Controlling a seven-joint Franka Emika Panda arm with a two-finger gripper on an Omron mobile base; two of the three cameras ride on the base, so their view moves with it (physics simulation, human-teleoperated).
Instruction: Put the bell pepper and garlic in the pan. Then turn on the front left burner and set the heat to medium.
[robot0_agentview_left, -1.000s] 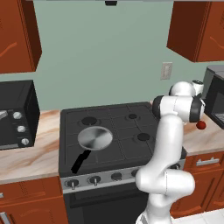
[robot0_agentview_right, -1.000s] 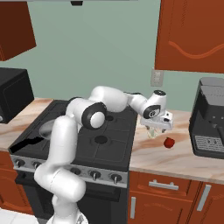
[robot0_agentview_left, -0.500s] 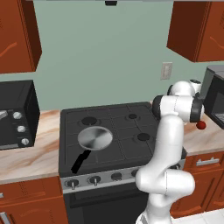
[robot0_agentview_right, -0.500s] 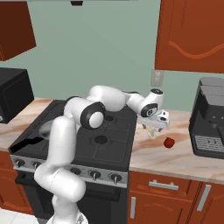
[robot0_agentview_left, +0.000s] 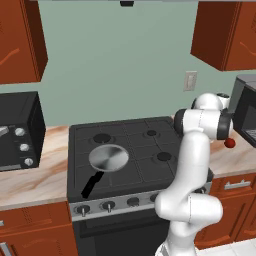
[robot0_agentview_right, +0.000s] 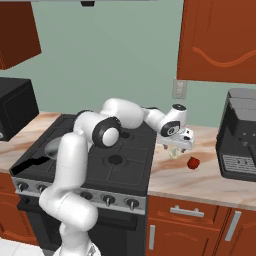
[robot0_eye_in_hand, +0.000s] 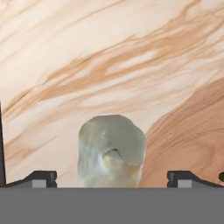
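Step in hand, by judgement: grasp of the small cream-white garlic bulb with pointed tip (robot0_eye_in_hand: 111, 151), resting on the marbled tan stone counter (robot0_eye_in_hand: 131, 57) right of the black four-burner stove (robot0_agentview_right: 117, 162). Two-finger gripper of the white arm (robot0_agentview_right: 178, 146) poised directly over the bulb, jaws spread wide and empty, one dark fingertip (robot0_eye_in_hand: 41, 177) on each side of it in the hand view. For a sound grasp: straight descent with the bulb kept centred between the tips, closure low around the widest part rather than on the tapering top, then a clean lift clear of the stove edge before the swing across.

Small glossy red bell pepper (robot0_agentview_right: 193, 163) on the same counter, just beside the gripper toward the black coffee machine (robot0_agentview_right: 239, 135), untouched. Round shallow silver frying pan with straight black handle (robot0_agentview_left: 108, 157) on the front left burner, well apart from both vegetables, nothing in it.

Compared with the right base view a second ago: gripper lower and nearer the counter over the garlic; pepper and pan unmoved; jaws equally wide.
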